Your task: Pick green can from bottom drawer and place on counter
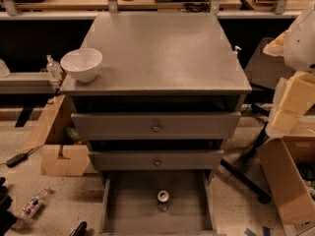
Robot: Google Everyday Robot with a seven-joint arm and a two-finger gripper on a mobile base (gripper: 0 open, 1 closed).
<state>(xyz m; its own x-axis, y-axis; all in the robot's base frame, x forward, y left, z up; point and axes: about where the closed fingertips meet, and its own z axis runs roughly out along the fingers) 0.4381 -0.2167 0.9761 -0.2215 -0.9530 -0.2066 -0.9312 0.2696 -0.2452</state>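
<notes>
The green can [163, 198] stands upright on the floor of the open bottom drawer [130, 208], near the middle and towards the back, its silver top facing up. The counter [162, 48] is the grey top of the drawer cabinet. My open gripper is in view; its white and cream parts show at the right edge, well above and to the right of the drawer.
A white bowl [81, 64] sits on the counter's front left corner. Two shallower drawers with knobs [156, 127] are above the bottom drawer. Cardboard boxes stand on the floor at left [61, 159] and right [288, 181]. A plastic bottle [33, 204] lies at lower left.
</notes>
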